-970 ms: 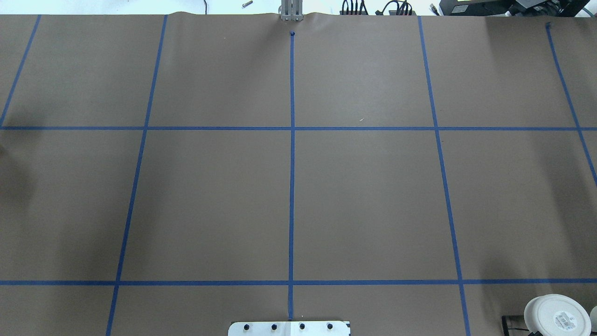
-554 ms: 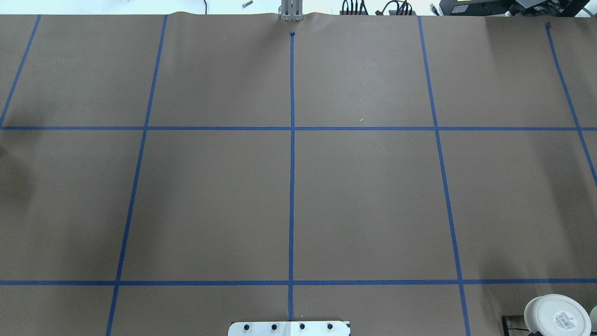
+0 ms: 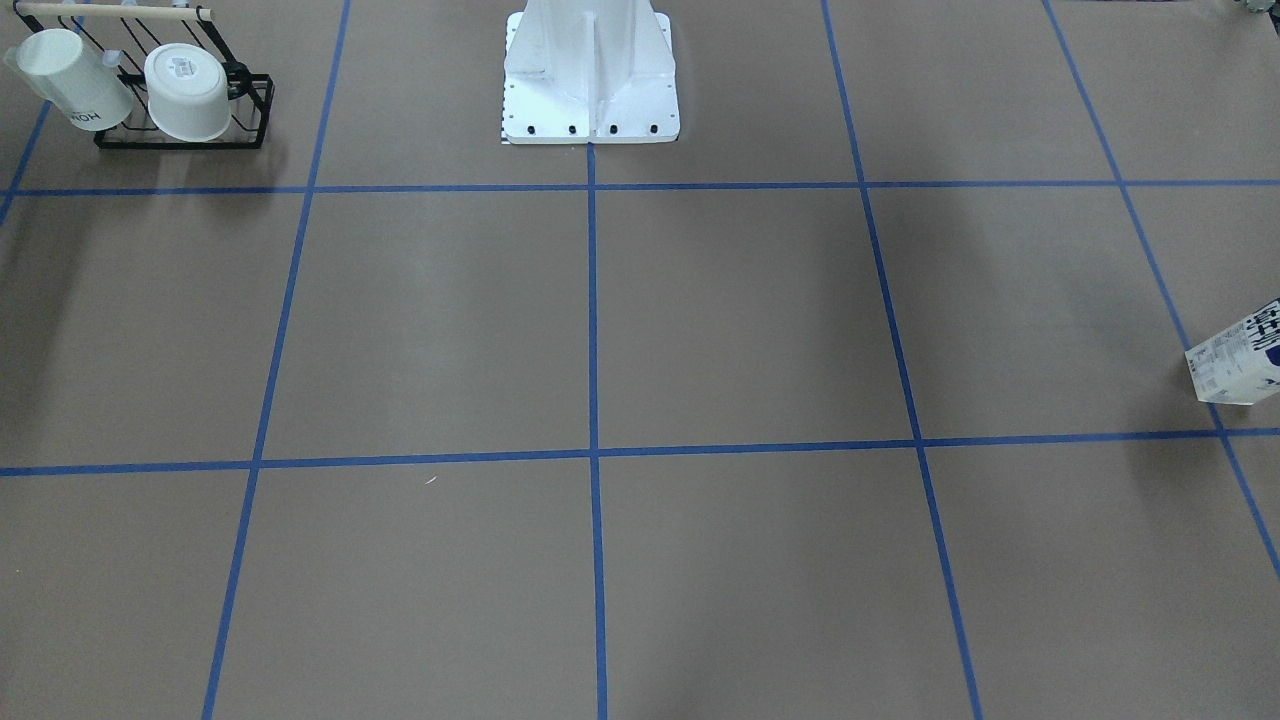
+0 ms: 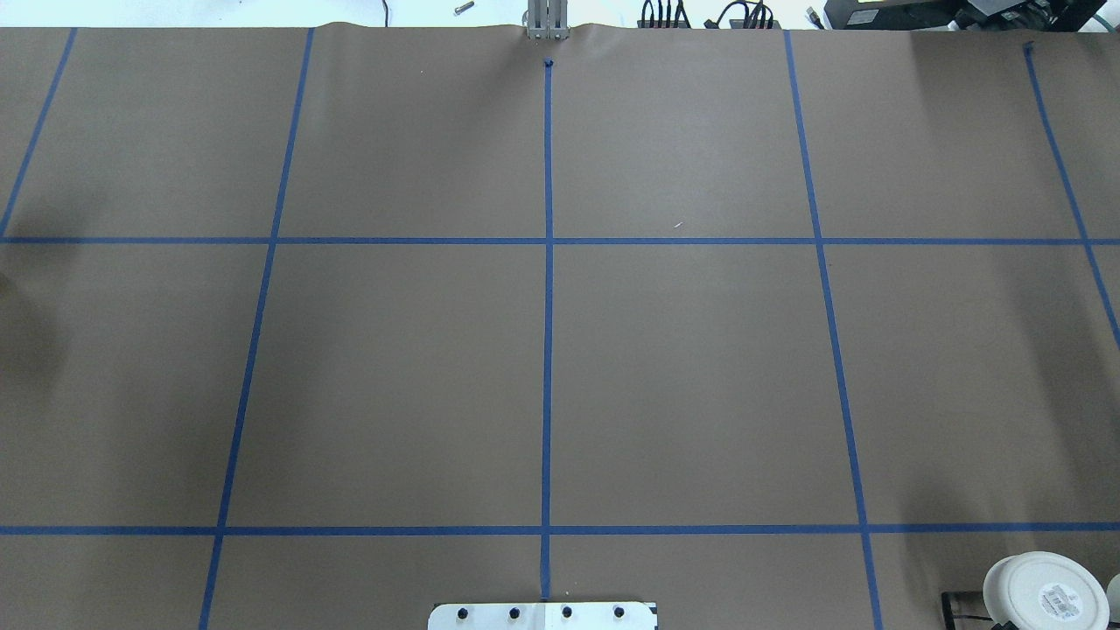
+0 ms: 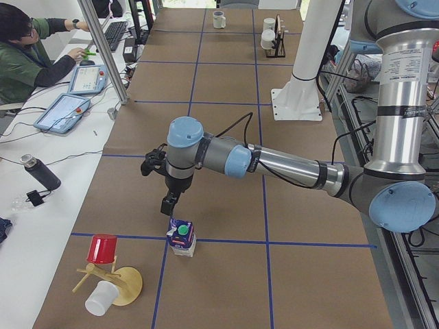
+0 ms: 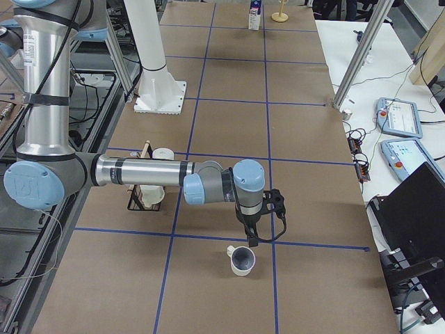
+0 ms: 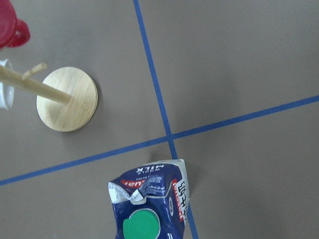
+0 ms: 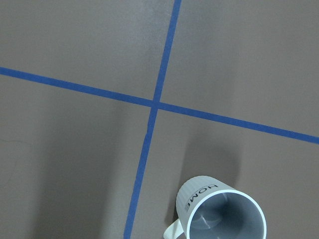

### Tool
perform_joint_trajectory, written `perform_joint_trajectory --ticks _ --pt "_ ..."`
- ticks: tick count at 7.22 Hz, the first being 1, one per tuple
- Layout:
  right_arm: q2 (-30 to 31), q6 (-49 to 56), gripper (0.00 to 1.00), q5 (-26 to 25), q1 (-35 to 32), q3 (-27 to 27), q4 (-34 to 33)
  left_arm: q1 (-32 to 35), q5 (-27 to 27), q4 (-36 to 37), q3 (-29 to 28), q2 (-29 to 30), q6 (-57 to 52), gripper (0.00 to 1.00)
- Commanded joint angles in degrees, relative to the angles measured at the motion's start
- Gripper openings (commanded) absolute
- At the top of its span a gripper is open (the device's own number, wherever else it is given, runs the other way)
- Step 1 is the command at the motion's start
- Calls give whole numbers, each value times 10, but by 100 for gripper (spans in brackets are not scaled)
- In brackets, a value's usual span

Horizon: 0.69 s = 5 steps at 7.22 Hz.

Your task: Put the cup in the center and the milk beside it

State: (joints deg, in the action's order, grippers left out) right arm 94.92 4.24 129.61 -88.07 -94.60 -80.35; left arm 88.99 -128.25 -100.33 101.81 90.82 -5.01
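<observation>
The flat brown paper-covered table (image 4: 700,394) was lit evenly and fairly brightly from above, so that only broad, soft-edged shadows were laid on it, the darkest at the left edge of the overhead view, while the pale strip beyond the table's far edge (image 4: 175,13) was washed out nearly to white. In the wrist views, short soft shadows were thrown beside the small white handled mug with a dark grey inside (image 8: 222,211) and the tall navy-and-white milk carton with a round green cap (image 7: 149,199), and both were rendered sharply.
</observation>
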Motion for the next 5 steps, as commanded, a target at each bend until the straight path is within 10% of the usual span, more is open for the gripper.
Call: perform_joint_trajectory --ticks 1,5 --pt "-1 2 100 2 0 -3 7 0 -3 -46 -8 10 -3 98" --pt "-7 -79 94 19 0 38 12 0 -3 -52 -6 9 -2 98"
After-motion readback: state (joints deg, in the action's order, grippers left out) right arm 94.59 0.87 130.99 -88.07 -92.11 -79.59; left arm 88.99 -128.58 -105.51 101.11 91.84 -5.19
